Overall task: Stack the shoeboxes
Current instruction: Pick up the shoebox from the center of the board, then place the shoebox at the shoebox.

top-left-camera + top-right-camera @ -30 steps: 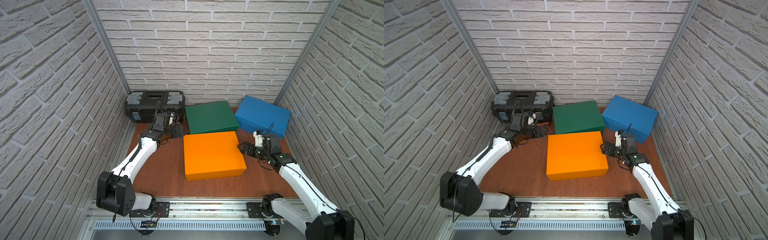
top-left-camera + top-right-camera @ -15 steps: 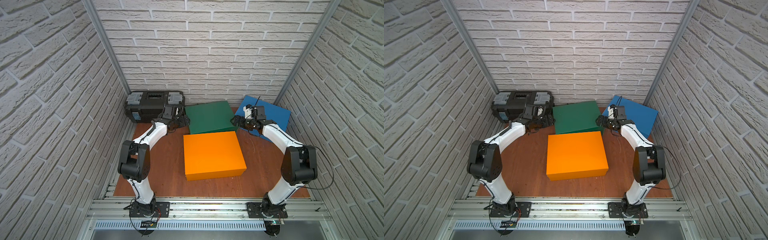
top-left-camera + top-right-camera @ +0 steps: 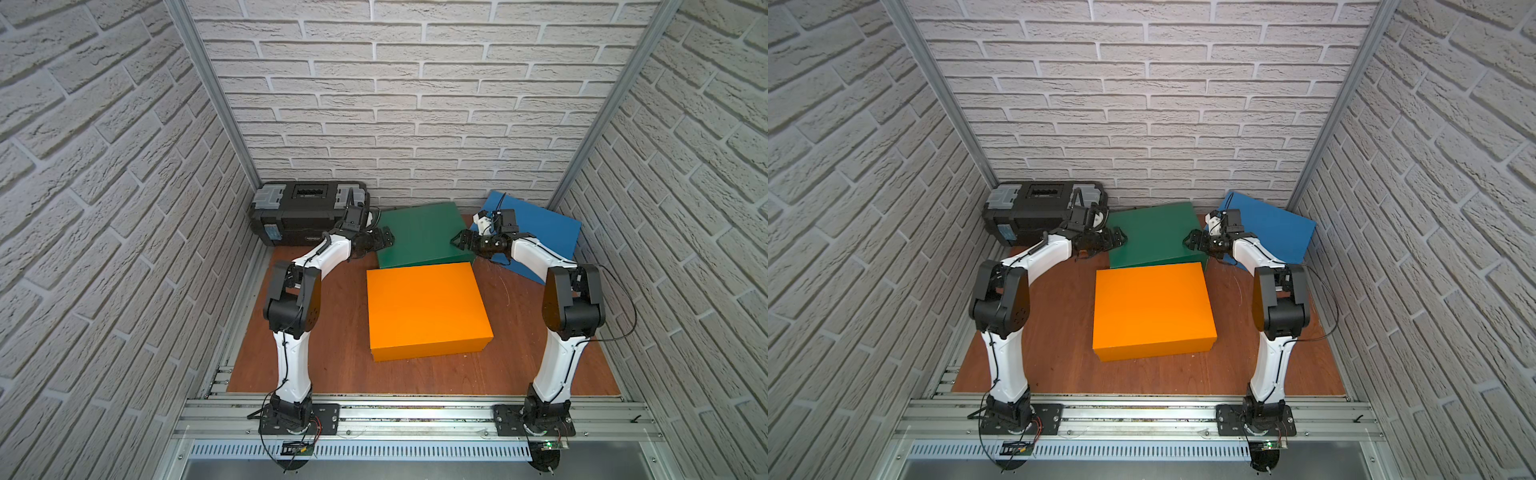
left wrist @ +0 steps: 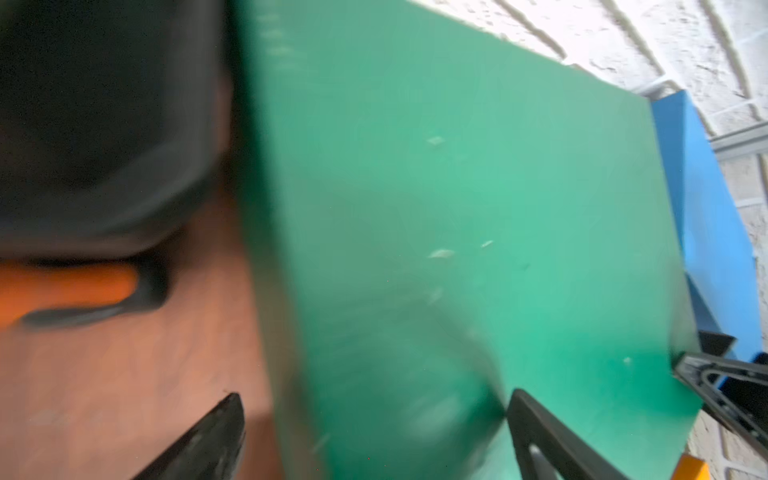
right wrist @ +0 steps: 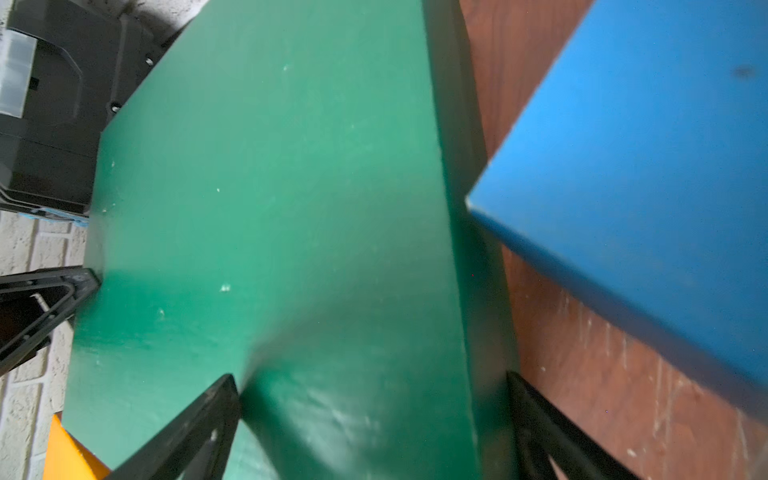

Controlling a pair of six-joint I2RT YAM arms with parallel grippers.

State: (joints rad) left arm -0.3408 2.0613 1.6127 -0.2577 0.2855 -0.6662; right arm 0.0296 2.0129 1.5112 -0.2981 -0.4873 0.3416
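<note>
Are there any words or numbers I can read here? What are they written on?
No text here can be read.
Blue sticker on the front of the black toolbox: too small to read.
Orange box: plain, no writing shows.
Green box: plain, no writing shows.
Blue box: plain, no writing shows.

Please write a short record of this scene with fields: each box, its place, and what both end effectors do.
orange box: front centre, nothing on it
green box: just behind it
blue box: back right, askew
toolbox: back left
left end effector: astride green box's left edge
right end effector: astride its right edge, grip unclear
stacked: none yet
</note>
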